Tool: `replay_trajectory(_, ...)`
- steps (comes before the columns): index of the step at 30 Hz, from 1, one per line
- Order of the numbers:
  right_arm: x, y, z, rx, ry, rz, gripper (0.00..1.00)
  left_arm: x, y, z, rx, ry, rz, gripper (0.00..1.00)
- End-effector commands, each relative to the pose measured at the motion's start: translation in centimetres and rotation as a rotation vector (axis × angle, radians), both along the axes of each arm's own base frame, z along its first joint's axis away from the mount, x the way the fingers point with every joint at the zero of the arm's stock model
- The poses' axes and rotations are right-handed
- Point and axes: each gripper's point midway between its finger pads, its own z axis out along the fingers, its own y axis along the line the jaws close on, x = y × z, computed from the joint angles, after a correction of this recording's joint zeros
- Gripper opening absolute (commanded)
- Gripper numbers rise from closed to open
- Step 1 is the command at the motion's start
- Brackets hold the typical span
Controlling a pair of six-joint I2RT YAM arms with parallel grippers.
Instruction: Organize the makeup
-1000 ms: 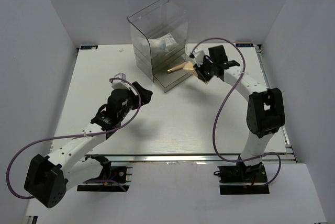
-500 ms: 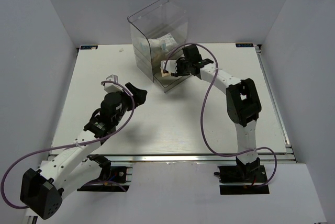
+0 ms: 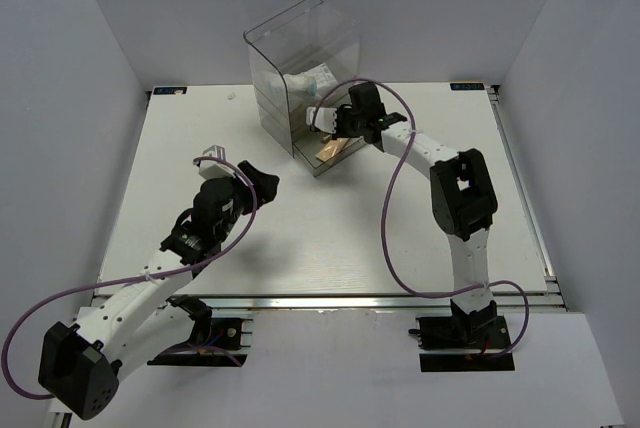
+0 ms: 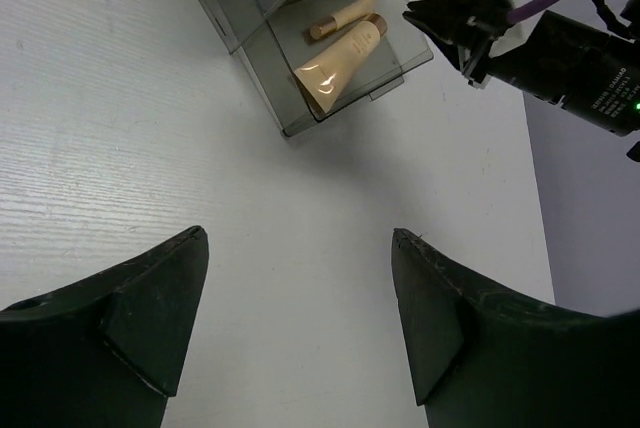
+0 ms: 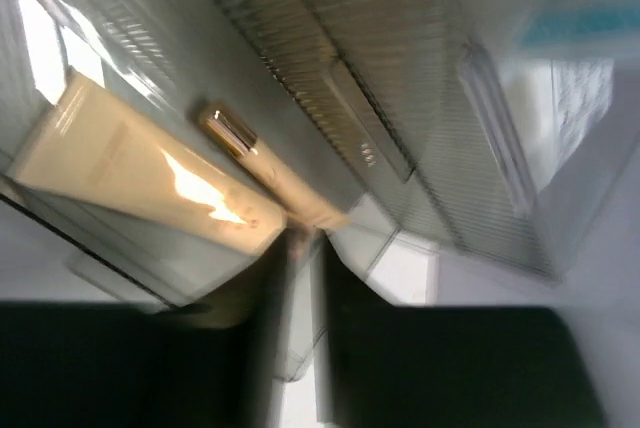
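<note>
A beige tube (image 4: 338, 60) and a slim beige stick (image 4: 340, 19) lie side by side in the pulled-out bottom drawer (image 3: 343, 159) of the clear box; the tube (image 3: 328, 149) also shows from above. White sachets with blue print (image 5: 575, 28) sit higher in the box. My right gripper (image 3: 330, 125) hovers over the drawer, its blurred jaws a little apart with nothing between them, their tips (image 5: 303, 238) just short of the stick (image 5: 270, 173) and the tube (image 5: 130, 168). My left gripper (image 4: 297, 238) stands wide open over bare table, well in front of the box.
The tall clear drawer box (image 3: 298, 58) stands at the back middle of the white table (image 3: 180, 148). White walls enclose the table on three sides. Purple cables loop off both arms.
My right gripper carried the tube left from beside the box to over the drawer; the tube now lies in the drawer, free of the jaws. The left arm drew back slightly.
</note>
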Motion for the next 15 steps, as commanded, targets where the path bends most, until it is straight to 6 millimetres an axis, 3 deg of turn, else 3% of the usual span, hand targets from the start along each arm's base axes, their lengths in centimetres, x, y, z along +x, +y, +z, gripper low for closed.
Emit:
replay_trajectory(1, 0.5, -0.1, 9.1, 0.288, 0.003, -0.134, 0.07, 0.3, 0.4, 0.8, -0.004, -0.016, 0.023, 0.82)
replay_trajectory(2, -0.3, -0.4, 9.1, 0.39, 0.117, -0.206, 0.0, 0.4, 0.4, 0.8, -0.007, -0.019, 0.024, 0.77)
replay_trajectory(3, -1.6, -0.3, 10.2, 0.462, 0.189, -0.196, 0.0, 0.4, 0.3, 0.8, -0.01, -0.021, 0.023, 0.71)
replay_trajectory(4, -2.3, -1.2, 9.9, 0.514, 0.268, -0.232, 0.0, 0.4, 0.4, 0.7, -0.009, -0.019, 0.024, 0.55)
replay_trajectory(5, -3.7, -1.8, 7.7, 0.544, 0.372, -0.281, 0.0, 0.5, 0.3, 0.7, -0.01, -0.019, 0.023, 0.45)
replay_trajectory(6, -4.9, -2.1, 8.0, 0.63, 0.457, -0.349, 0.0, 0.6, 0.2, 0.7, -0.006, -0.019, 0.022, 0.27)
replay_trajectory(7, -5.7, -2.7, 6.6, 0.649, 0.513, -0.428, 0.0, 0.7, 0.2, 0.7, -0.003, -0.016, 0.022, 0.22)
replay_trajectory(8, -7.1, -3.7, 3.8, 0.64, 0.584, -0.513, 0.0, 0.7, 0.2, 0.7, 0.0, -0.014, 0.02, 0.18)
replay_trajectory(10, -8.6, -4.7, 1.1, 0.663, 0.7, -0.677, 0.0, 0.9, 0.0, 0.5, 0.005, -0.006, 0.018, 0.16)
replay_trajectory(12, -9.8, -7.0, -2.3, 0.686, 0.829, -0.978, 0.0, 1.0, -0.1, 0.5, 0.006, -0.001, 0.013, 0.16)
replay_trajectory(15, -11.6, -7.9, -4.5, 0.705, 0.928, -1.157, 0.0, 1.1, -0.3, 0.2, 0.007, 0.009, 0.007, 0.16)
